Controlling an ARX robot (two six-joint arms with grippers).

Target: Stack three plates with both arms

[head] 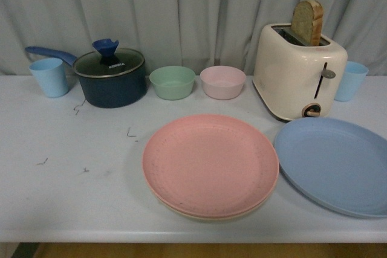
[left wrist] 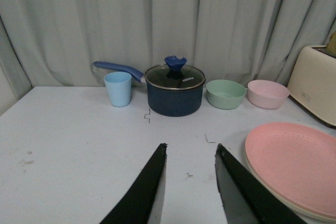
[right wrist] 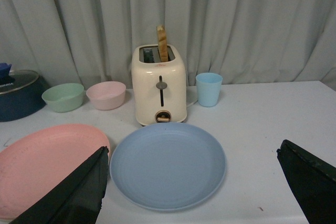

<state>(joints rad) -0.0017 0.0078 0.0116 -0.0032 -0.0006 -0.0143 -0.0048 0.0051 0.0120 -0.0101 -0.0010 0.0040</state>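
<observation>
Now my right pincer (right wrist: pixel 192 152), spread wide, faces the blue plate (right wrist: pixel 168 171); left pincer (left wrist: pixel 191 146), released too, sits near the pink plate (left wrist: pixel 294 163).

Three plates (head: pixel 210 164), two bowls (head: pixel 172 81), two cups (head: pixel 49 77), one pot (head: pixel 112 80), one toaster (head: pixel 296 74)

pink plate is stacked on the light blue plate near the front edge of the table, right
No: the pink plate is stacked on the beige plate, near the front edge of the table; the front view shows the beige rim beneath. The light blue plate lies beside it, by the toaster.
</observation>
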